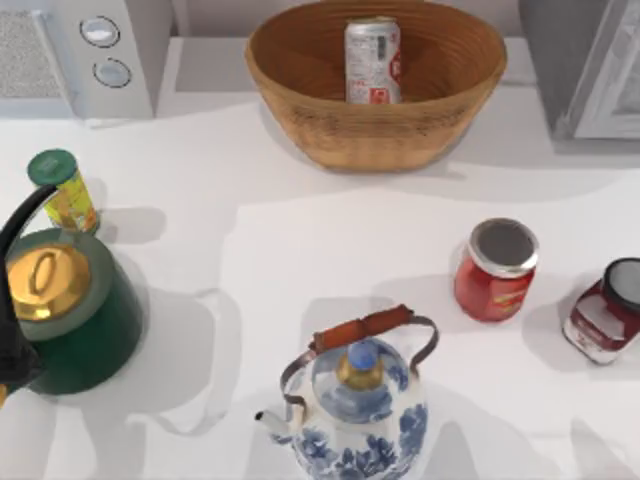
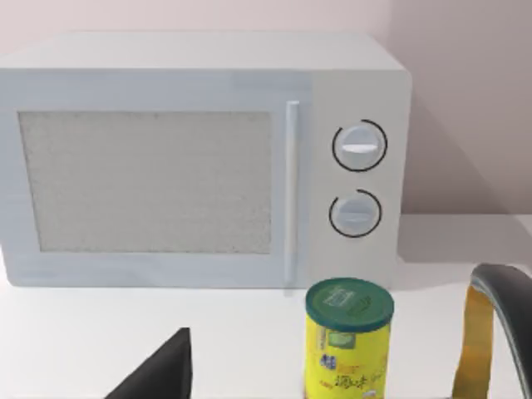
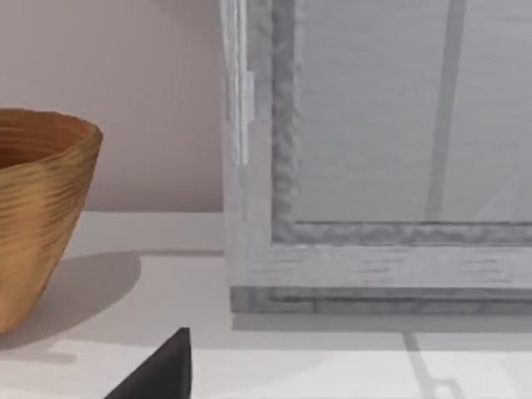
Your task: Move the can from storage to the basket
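While the can (image 1: 372, 60) stands upright inside the basket (image 1: 300, 95), grippers' finger state unclear

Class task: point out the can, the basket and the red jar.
can (image 1: 372, 62), top view, its side label.
basket (image 1: 375, 128), top view, its outer front wall.
red jar (image 1: 494, 287), top view, its red side.

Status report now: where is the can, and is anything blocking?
Slim silver aluminium can upright inside large woven wicker basket. Grey cabinet storage at top view's right rear. Both arms parked, clear of the basket. Nothing in the way.
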Action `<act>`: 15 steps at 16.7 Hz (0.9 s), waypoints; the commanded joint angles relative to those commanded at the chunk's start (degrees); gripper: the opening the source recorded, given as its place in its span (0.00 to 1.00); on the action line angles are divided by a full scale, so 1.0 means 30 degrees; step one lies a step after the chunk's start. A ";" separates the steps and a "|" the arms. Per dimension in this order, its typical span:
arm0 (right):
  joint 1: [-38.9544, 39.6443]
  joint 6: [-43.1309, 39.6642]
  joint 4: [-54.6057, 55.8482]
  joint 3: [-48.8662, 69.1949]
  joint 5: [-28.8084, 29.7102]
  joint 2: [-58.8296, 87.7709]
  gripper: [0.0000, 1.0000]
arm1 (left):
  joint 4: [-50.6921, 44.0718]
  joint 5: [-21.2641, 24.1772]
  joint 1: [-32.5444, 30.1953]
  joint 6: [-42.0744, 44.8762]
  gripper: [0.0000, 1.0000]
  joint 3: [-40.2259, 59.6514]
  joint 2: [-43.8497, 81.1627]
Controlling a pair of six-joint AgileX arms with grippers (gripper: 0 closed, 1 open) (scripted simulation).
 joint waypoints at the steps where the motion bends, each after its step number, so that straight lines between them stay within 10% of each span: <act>1: 0.0000 0.0000 0.0000 0.0000 0.0000 0.0000 1.00 | 0.0000 0.0000 0.0000 0.0000 1.00 0.0000 0.0000; 7: -0.0837 0.0052 0.0974 0.0526 -0.0871 0.1228 1.00 | 0.0000 0.0000 0.0000 0.0000 1.00 0.0000 0.0000; 15: -0.7388 0.0247 0.8863 0.2685 -0.7364 1.1282 1.00 | 0.0000 0.0000 0.0000 0.0000 1.00 0.0000 0.0000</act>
